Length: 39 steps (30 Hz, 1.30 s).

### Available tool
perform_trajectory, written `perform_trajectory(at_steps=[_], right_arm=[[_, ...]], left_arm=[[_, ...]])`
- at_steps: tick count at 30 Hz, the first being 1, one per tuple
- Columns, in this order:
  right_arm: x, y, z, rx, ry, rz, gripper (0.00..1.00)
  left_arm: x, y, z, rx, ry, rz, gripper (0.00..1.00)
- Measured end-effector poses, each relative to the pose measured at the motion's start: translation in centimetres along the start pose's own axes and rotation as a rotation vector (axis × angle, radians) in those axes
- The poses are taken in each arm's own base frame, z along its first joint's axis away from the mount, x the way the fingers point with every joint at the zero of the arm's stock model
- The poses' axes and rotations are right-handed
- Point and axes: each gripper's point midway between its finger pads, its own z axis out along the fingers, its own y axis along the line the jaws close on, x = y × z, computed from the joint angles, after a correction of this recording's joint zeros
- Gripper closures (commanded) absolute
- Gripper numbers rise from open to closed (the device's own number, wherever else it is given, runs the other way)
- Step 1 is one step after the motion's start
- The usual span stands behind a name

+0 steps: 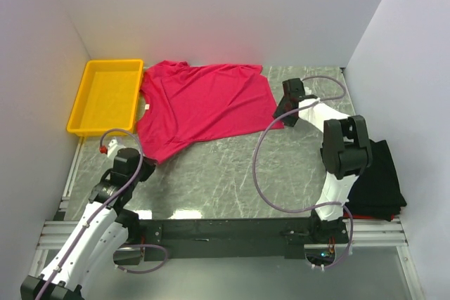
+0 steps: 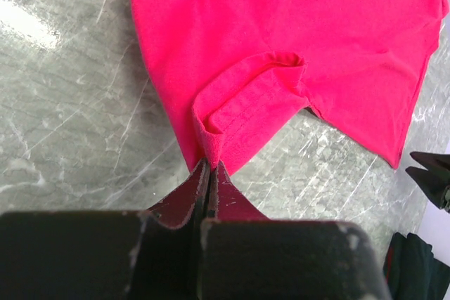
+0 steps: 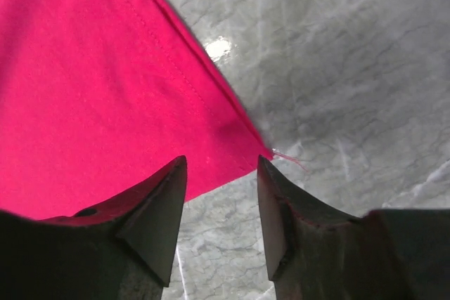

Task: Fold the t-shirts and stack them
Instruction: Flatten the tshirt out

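Note:
The crimson-pink t-shirt (image 1: 204, 103) lies spread on the marble table, its far-left edge touching the tray. My left gripper (image 1: 149, 161) is shut on the shirt's near-left part; in the left wrist view the jaws (image 2: 209, 163) pinch a bunched sleeve hem of the cloth (image 2: 281, 26). At the shirt's near-right corner, my right gripper (image 1: 287, 119) stands open. In the right wrist view that corner (image 3: 239, 145) lies flat just beyond the fingertips (image 3: 221, 163), with nothing between them. The black t-shirt (image 1: 380, 180) lies folded at the table's right edge.
A yellow plastic tray (image 1: 105, 100) stands at the far left against the wall, nothing in it. White walls close in the table on the left, back and right. Bare marble (image 1: 232, 173) lies between the pink shirt and the arms' bases.

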Motion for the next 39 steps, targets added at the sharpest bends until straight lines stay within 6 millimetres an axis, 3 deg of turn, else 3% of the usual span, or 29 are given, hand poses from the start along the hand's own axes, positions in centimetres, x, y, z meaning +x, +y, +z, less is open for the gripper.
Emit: perform_trajectory(at_steps=[6,14,24,29,32,39], right_arm=[[0.6,0.7,0.4,0.048,0.014,-0.041,0.47],[1.2,-0.4,0.6,0.107,0.032,-0.055,0.47],[1.2,-0.2,1.8,0.13,0.057,-0.068,0.58],[1.2,-0.2,1.9,0.139,0.074,-0.08,0.73],[1.4,-0.2,1.9,0.137,0.08,-0.089,0.98],[1.4,-0.7,1.6,0.128,0.067,-0.081,1.0]], left_arm=[[-0.3,-0.4,-0.2,0.009,-0.005,0.003,0.99],[-0.9,-1.2,-0.5,0.024,-0.016,0.017,0.99],[-1.2,-1.8,-0.6,0.022,-0.015,0.025,0.99],[-1.9,-2.7,-0.9,0.038,-0.025,0.034,0.99],[-2.3,-3.3,-1.2,0.053,-0.034,0.036,0.99],[-2.7,-3.8,-1.5,0.063,-0.041,0.04,0.99]])
